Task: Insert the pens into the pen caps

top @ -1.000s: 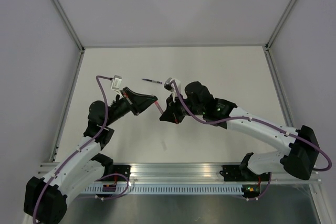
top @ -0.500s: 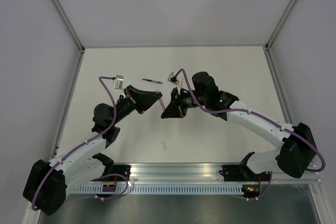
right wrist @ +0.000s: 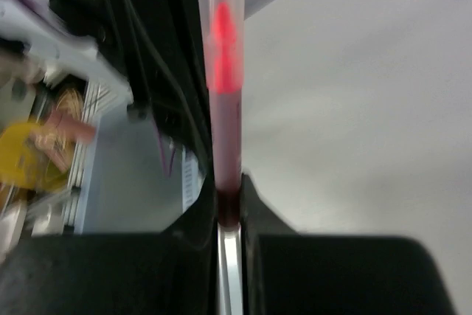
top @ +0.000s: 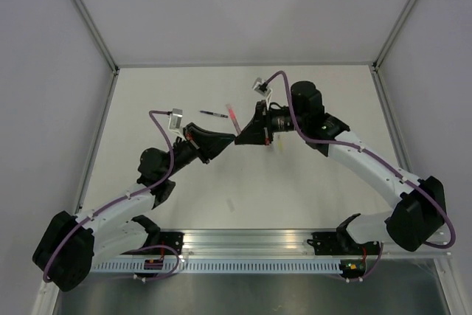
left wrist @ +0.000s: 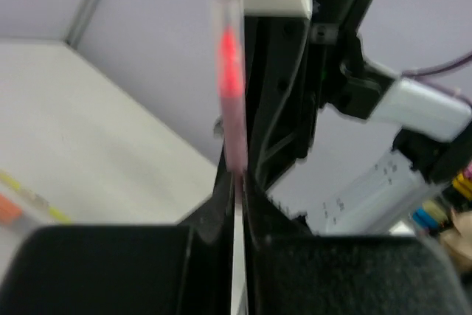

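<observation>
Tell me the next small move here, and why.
Probably open the left gripper, leaving the red-pink pen with the right gripper. Both wrist views show each gripper shut on that one pen low down, and from above the grippers meet tip to tip, so neither arm is free.

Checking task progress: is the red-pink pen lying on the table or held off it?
Held up: the red-pink pen stands clamped at its lower end in the right gripper, and the left gripper pinches it too.
</observation>
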Controlling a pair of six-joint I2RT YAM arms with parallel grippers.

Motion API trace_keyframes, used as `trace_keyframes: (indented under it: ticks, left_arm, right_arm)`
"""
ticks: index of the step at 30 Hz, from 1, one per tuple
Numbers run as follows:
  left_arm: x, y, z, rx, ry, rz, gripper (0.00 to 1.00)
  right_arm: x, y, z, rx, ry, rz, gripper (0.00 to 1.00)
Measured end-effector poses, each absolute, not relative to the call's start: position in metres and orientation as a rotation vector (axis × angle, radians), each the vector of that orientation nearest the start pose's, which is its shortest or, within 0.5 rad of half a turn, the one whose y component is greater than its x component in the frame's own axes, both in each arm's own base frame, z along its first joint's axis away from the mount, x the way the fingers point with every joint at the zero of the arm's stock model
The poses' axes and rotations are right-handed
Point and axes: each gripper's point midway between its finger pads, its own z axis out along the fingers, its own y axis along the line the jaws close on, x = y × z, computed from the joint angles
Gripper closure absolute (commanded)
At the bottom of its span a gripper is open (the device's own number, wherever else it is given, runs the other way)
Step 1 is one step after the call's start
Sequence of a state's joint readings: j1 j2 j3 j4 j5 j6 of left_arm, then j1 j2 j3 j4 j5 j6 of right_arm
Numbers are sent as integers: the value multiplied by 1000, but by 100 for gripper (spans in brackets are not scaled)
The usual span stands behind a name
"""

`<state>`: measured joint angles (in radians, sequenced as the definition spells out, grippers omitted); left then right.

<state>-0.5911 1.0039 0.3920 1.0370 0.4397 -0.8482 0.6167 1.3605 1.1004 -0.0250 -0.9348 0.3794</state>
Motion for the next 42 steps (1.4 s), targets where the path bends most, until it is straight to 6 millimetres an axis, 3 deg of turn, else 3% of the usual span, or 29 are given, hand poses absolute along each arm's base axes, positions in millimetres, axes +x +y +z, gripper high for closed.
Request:
trace_keyframes:
  ticks: [2, 5, 7, 9, 11, 15, 17, 23, 27, 30, 36, 42]
  left_arm:
    - [206, -273, 301, 301, 1336, -1514, 98]
    - [164, -298, 266, 498, 1486, -1640, 98]
    - [139, -306, 245, 599, 1587, -1709, 98]
    - [131, -306, 237, 634, 1650, -1725, 98]
    - [131, -308, 241, 658, 1670, -1723, 87]
    - [134, -309, 266, 693, 1635, -1698, 57]
    - [136, -307, 278, 702, 1611, -1675, 47]
    - [152, -296, 316, 655, 1573, -1523, 29]
    - [173, -284, 344, 536, 1536, -1416, 24]
    - [189, -279, 354, 464, 1526, -1366, 21]
    - [216, -287, 361, 395, 1551, -1316, 21]
    - [230, -288, 355, 349, 1581, -1273, 21]
  right_arm:
    - [231, 326, 295, -876, 1794, 1455, 100]
    - [269, 322, 339, -791, 1649, 1333, 100]
    - [281, 318, 364, -763, 1557, 1282, 100]
    - [282, 317, 372, -757, 1514, 1261, 100]
    - [281, 316, 368, -753, 1515, 1250, 100]
    - [281, 313, 347, -742, 1573, 1231, 100]
    - [278, 311, 336, -742, 1613, 1219, 100]
    - [261, 300, 323, -758, 1653, 1192, 100]
    - [246, 299, 313, -777, 1663, 1198, 100]
    - [236, 303, 301, -799, 1685, 1215, 100]
    - [220, 312, 281, -837, 1723, 1241, 100]
    - [214, 312, 271, -838, 1741, 1237, 100]
